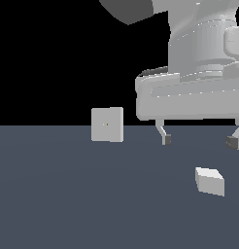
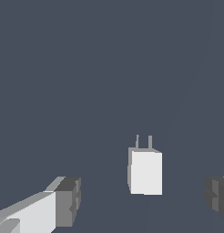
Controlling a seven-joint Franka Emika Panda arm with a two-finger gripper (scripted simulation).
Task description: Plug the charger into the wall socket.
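The gripper (image 1: 199, 140) hangs above the dark grey-blue floor (image 1: 68, 194) with its fingers spread wide and nothing between them. In the exterior view the two dark fingertips (image 1: 166, 139) stand well apart, one near the middle of the frame and the other close to the exterior view's right edge. Both fingertips are clear of the floor and clear of any object.

The charger (image 1: 210, 180) rests on the floor below the gripper, between the lines of the two fingers and nearer the finger toward the exterior view's right. It is a small off-white block, and it appears slightly turned relative to the floor's far edge. It is not in contact with either finger.

The wrist view shows the charger (image 2: 146, 172) from above, lying between the two dark finger pads (image 2: 68, 201) with open floor on either side. Two thin prongs (image 2: 144, 142) project from one end of the block (they are visible only in this view). The gap between the fingers is far wider than the block.

The wall socket (image 1: 107, 124) stands upright on the floor, well apart from the charger and toward the exterior view's left. It is a light-grey square plate with a small dark dot at its centre. It sits at the line where the floor meets the black background.
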